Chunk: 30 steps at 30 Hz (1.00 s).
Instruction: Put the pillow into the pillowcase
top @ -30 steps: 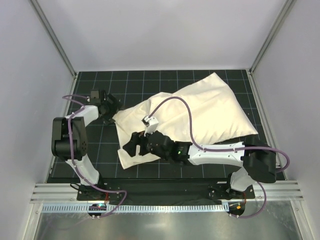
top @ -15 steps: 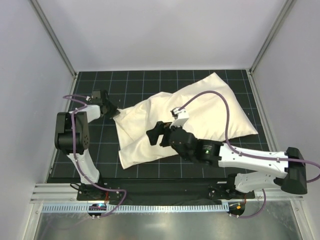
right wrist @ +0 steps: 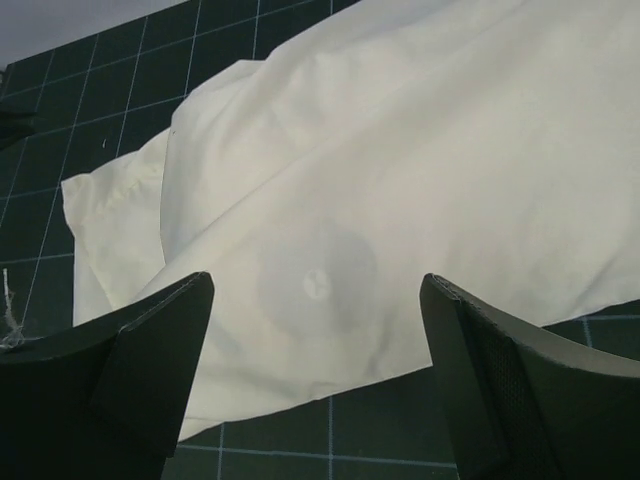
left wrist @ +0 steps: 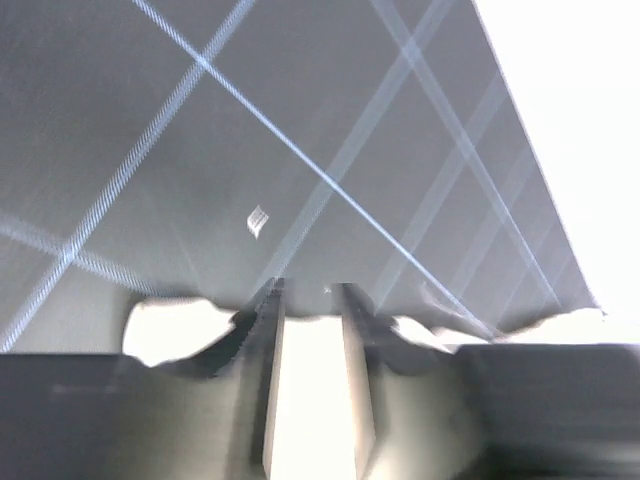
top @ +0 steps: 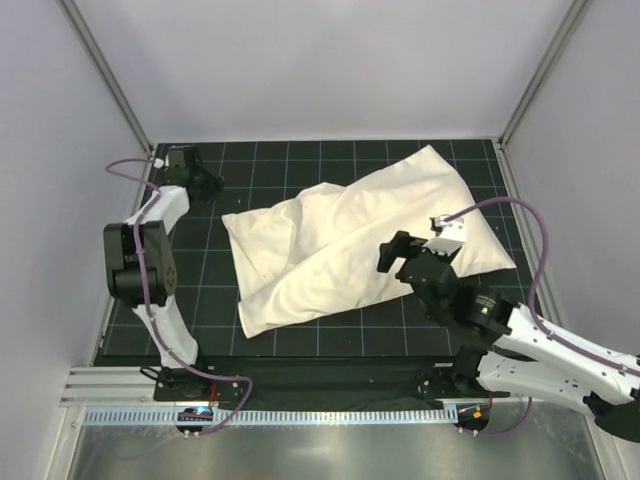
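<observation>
The cream pillowcase [top: 300, 265] lies slantwise across the dark grid mat [top: 200, 300], puffy at its far right end and limp and flat at its near left end. The pillow is hidden inside it. Only its bulge shows, and a round logo [right wrist: 318, 283] shows faintly through the cloth in the right wrist view. My right gripper [top: 392, 252] hovers open over the pillowcase's near edge [right wrist: 330, 385], jaws wide apart and empty, on either side of the logo. My left gripper [top: 205, 185] is at the far left of the mat, apart from the cloth. Its blurred fingers [left wrist: 265, 330] stand slightly apart, so it is open and holds nothing.
Grey walls with metal corner posts [top: 105, 80] close in the mat on three sides. A metal rail [top: 320, 385] runs along the near edge by the arm bases. Purple cables [top: 500, 210] loop over both arms. A small white scrap [left wrist: 257, 221] lies on the mat.
My right arm has drawn back to the right, still over the cloth, its jaws wider. My left gripper closed at the pillowcase's left corner, let go and moved to the far left. That corner shifted left.
</observation>
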{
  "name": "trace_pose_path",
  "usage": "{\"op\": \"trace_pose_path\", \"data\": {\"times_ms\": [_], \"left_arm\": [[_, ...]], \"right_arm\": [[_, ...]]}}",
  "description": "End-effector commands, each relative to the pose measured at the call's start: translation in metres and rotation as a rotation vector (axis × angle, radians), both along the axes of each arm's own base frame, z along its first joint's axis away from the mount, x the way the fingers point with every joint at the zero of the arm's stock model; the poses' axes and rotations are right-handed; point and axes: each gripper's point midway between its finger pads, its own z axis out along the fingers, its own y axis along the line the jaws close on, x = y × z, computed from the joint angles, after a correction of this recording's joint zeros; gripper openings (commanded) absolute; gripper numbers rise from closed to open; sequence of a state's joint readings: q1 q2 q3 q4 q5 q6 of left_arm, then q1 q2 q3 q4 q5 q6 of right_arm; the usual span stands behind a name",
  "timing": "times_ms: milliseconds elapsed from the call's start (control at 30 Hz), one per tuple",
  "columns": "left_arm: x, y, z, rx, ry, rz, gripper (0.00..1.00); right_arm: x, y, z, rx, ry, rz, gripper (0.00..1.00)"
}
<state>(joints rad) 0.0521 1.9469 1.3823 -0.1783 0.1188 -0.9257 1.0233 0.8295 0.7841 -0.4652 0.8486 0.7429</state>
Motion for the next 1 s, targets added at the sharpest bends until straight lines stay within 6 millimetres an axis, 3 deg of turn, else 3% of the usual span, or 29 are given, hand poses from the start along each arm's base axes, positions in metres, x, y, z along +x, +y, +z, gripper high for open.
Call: {"op": "trace_pose_path", "data": {"times_ms": [0,33,133,200,233,300,333,400,433,467,533,567,600,667,767,933,967], "left_arm": [[-0.032,0.001,0.101,0.04,-0.189,0.0,0.36],[-0.044,-0.001,0.114,0.041,-0.215,-0.009,0.61],[-0.094,-0.009,0.15,0.039,-0.303,-0.04,0.85],[-0.124,-0.015,0.152,0.045,-0.315,-0.072,0.94],[-0.142,-0.018,0.172,0.058,-0.374,-0.089,1.0],[-0.167,-0.024,0.165,0.072,-0.359,-0.143,1.0],[-0.182,-0.027,0.175,0.078,-0.393,-0.162,1.0],[-0.204,-0.038,0.163,0.064,-0.364,-0.235,1.0],[-0.217,-0.04,0.173,0.067,-0.399,-0.253,1.0],[-0.227,-0.044,0.169,0.061,-0.384,-0.275,1.0],[-0.242,-0.044,0.17,0.087,-0.395,-0.297,1.0],[-0.253,-0.043,0.177,0.106,-0.421,-0.299,1.0],[-0.261,-0.043,0.171,0.114,-0.396,-0.305,1.0],[-0.274,-0.039,0.174,0.162,-0.411,-0.317,1.0],[-0.288,-0.032,0.163,0.229,-0.376,-0.331,1.0],[-0.296,-0.019,0.131,0.304,-0.312,-0.311,1.0],[-0.298,-0.022,0.138,0.309,-0.328,-0.339,1.0]], "right_arm": [[-0.005,-0.036,0.027,-0.017,-0.091,-0.056,0.92],[-0.007,-0.041,0.031,-0.029,-0.103,-0.048,0.93],[-0.018,-0.061,0.045,0.002,-0.15,-0.044,0.93],[-0.027,-0.075,0.053,0.047,-0.184,-0.038,0.93],[-0.031,-0.078,0.055,0.059,-0.194,-0.027,0.93],[-0.04,-0.093,0.062,0.098,-0.224,-0.025,0.93],[-0.043,-0.099,0.065,0.106,-0.237,-0.032,0.93],[-0.048,-0.102,0.073,0.154,-0.272,-0.009,0.93],[-0.052,-0.101,0.077,0.171,-0.296,0.024,0.94],[-0.053,-0.103,0.079,0.164,-0.306,0.032,0.94],[-0.056,-0.108,0.081,0.171,-0.298,0.024,0.97],[-0.056,-0.11,0.079,0.164,-0.287,0.012,0.99],[-0.057,-0.113,0.071,0.127,-0.257,0.006,0.99],[-0.059,-0.11,0.064,0.127,-0.198,0.008,0.99],[-0.062,-0.1,0.044,0.082,-0.094,0.041,0.99],[-0.056,-0.097,0.022,0.023,-0.039,-0.005,0.99],[-0.057,-0.096,0.022,0.021,-0.033,0.003,0.99]]}}
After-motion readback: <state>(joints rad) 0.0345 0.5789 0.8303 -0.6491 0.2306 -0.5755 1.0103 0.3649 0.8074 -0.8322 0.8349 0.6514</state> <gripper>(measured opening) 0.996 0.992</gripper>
